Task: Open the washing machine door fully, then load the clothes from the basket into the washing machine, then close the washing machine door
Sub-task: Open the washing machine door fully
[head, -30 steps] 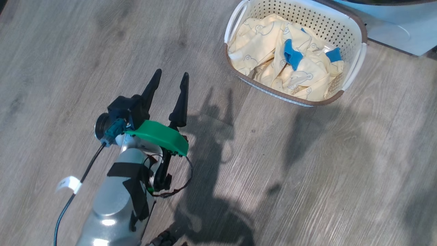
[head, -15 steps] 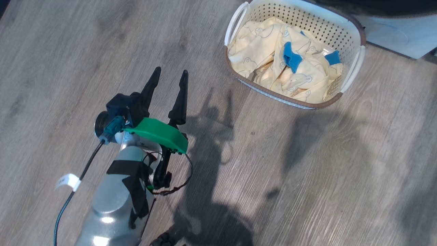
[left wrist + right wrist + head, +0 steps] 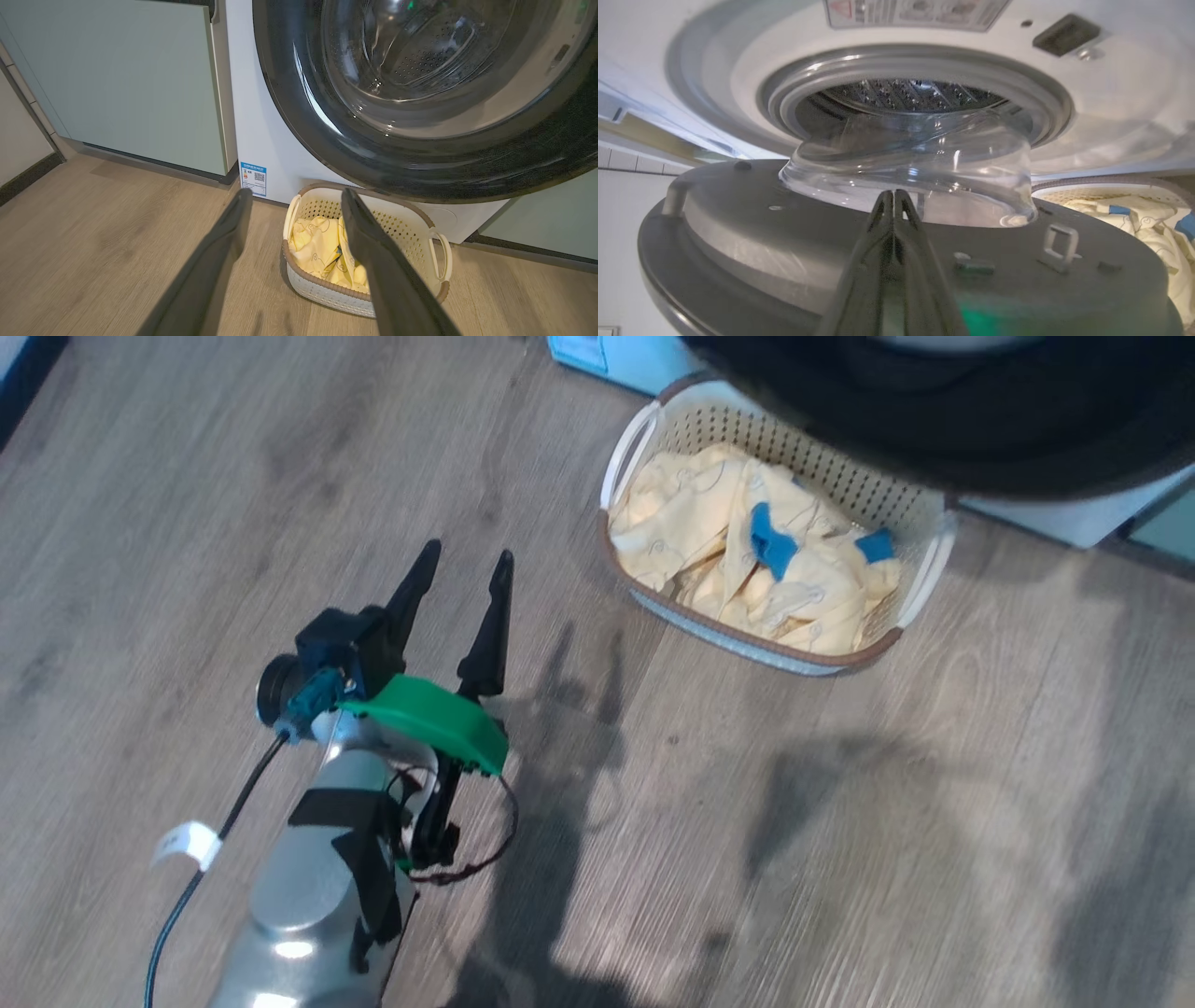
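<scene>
The one washing machine door [image 3: 420, 154] hangs open, its glass bowl facing the drum, above the single basket [image 3: 747, 649] of clothes [image 3: 691, 513], which lies lengthwise left to right on the floor [image 3: 840, 821]. The right end effector [image 3: 894, 193] is clenched and empty, pointing at the door's inner face. The left end effector [image 3: 468, 552] is released, near left.

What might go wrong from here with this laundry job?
1. The door overhangs the basket, so the open left gripper may bump the door when reaching for the clothes.
2. The shut right gripper points at the door's inner face by the glass bowl. It may slip, leaving the door short of fully open.
</scene>
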